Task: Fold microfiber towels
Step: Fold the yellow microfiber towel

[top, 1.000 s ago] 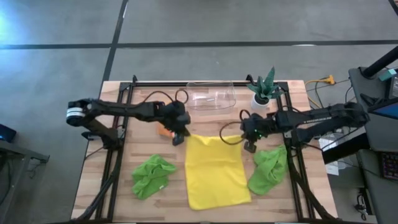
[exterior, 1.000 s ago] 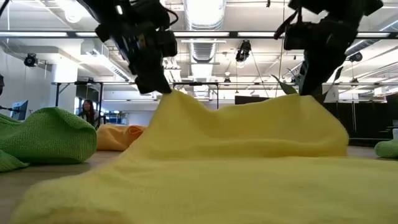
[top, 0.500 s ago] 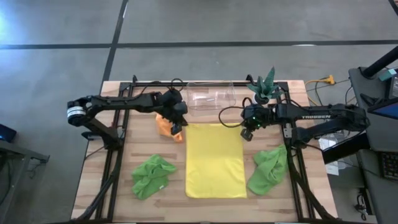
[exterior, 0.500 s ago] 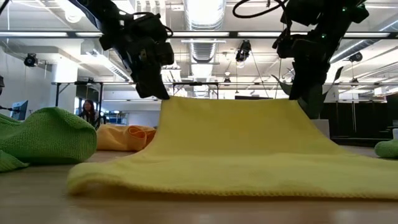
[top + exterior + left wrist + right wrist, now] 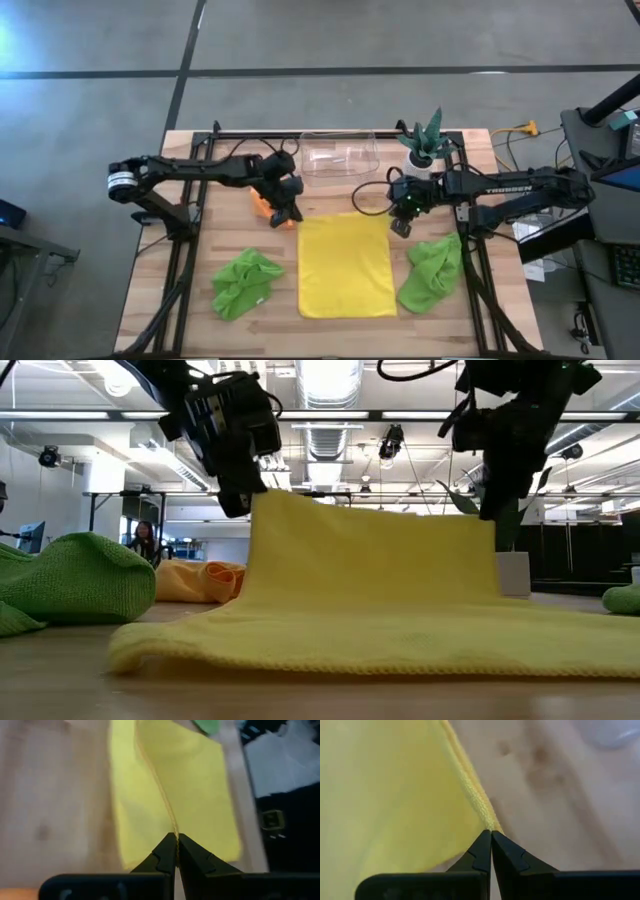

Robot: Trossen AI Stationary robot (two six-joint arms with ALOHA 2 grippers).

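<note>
The yellow towel lies spread on the table, with its long side running from the two claws toward the near edge of the table. Its far edge is lifted off the wood. The left gripper is closed tight on one far corner and the right gripper is closed tight on the other, so the raised edge hangs straight between them. All the free cloth lies forward of both claws, and I judge that the fold must carry this edge over that cloth to the near edge. Neither arm is nearer; they stand level.

One lime green towel lies crumpled near the left side of the yellow one, and another lime green towel just below the right claw. The orange towel sits just behind the left claw. The clear container and the plant stand behind both claws, away from the fold path.
</note>
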